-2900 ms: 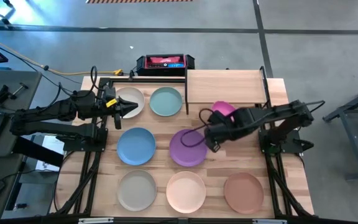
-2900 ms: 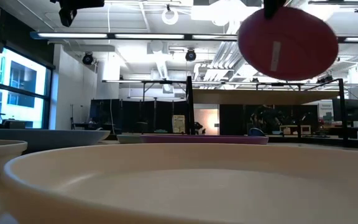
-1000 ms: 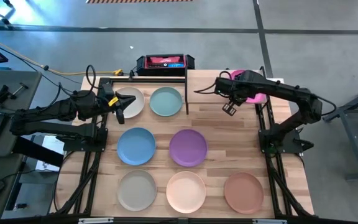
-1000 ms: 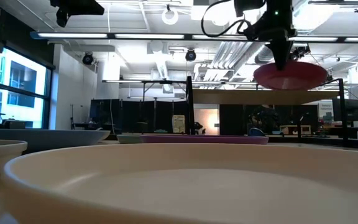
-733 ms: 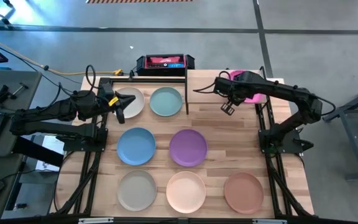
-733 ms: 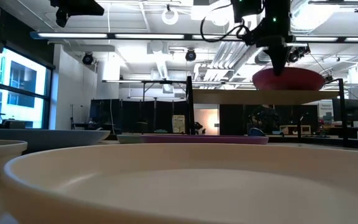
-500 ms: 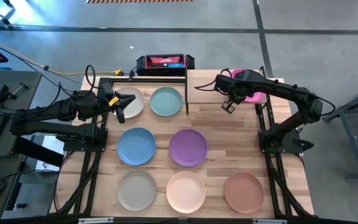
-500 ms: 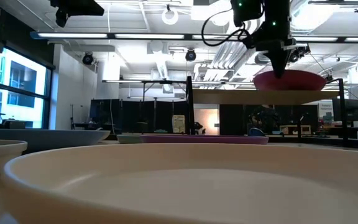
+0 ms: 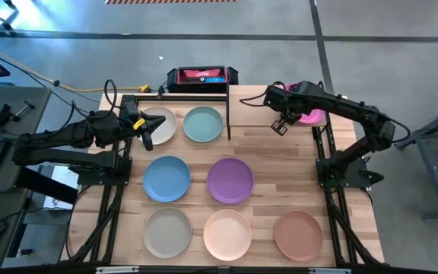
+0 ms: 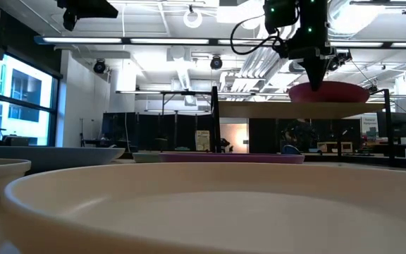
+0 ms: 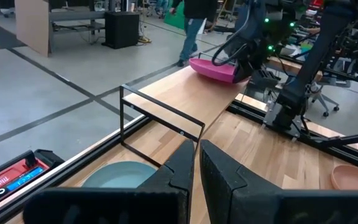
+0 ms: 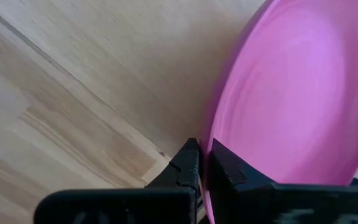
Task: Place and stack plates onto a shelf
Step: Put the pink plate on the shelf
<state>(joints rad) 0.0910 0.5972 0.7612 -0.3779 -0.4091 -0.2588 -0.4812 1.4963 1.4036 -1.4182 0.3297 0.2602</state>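
Large wooden tabletop (image 9: 268,171), with the shelf (image 9: 261,105) raised on black posts at the far side, right of centre. Seven plates flat on the tabletop in three rows: cream plate (image 9: 160,125) and pale teal plate (image 9: 203,124) at the far left, just left of the shelf; blue plate (image 9: 166,179) and purple plate (image 9: 230,180) in the middle row; grey-beige plate (image 9: 167,232), peach plate (image 9: 227,234) and terracotta plate (image 9: 298,234) along the near edge. None touching its neighbour.

Over the right part of the shelf, the magenta plate (image 9: 311,116), mostly hidden from above by the right arm. From table height (image 10: 329,92), roughly level and right at the shelf board; contact with the wood cannot be told. Right gripper (image 9: 301,107) at the plate's left rim, coming down from above, fingers pinched together on that rim, as the wrist view shows (image 12: 199,163), with the plate's pink bowl (image 12: 291,118) spreading away from the fingertips over the light wood.

Left gripper (image 9: 147,131) at the far left, over the left edge of the cream plate, well apart from the shelf, fingers nearly together and holding nothing (image 11: 191,167).

Beyond the table's far edge, a red and black box (image 9: 201,76). In the left wrist view, a person (image 11: 196,18) walking in the room behind.
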